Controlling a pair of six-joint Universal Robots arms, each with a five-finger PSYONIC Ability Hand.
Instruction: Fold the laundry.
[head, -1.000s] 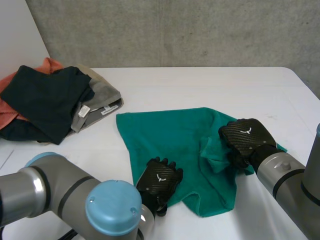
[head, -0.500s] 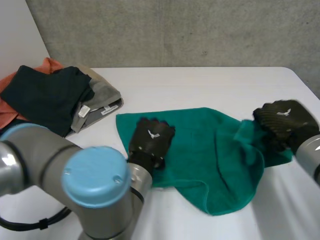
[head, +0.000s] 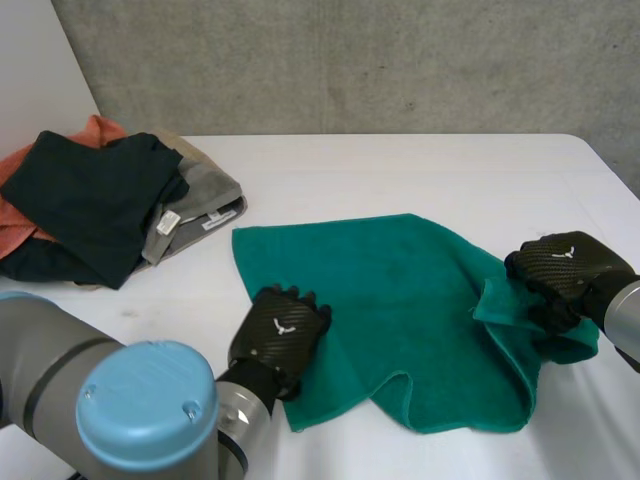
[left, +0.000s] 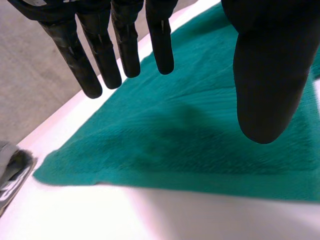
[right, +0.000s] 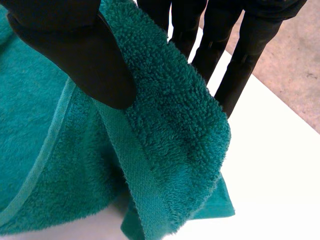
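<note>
Left hand (head: 278, 335): fingers (left: 127, 45) straight and spread, thumb set apart from them, nothing held. It sits over the left edge of the green towel (head: 400, 290), toward the near corner; contact with the cloth cannot be told.

Right hand (head: 563, 268): thumb (right: 85, 55) and fingers clamped on a raised fold at the towel's right edge.

The towel lies mostly flat on the white table (head: 400, 170), its near edge wavy. A pile of clothes (head: 95, 195) sits well apart at the table's far left.
</note>
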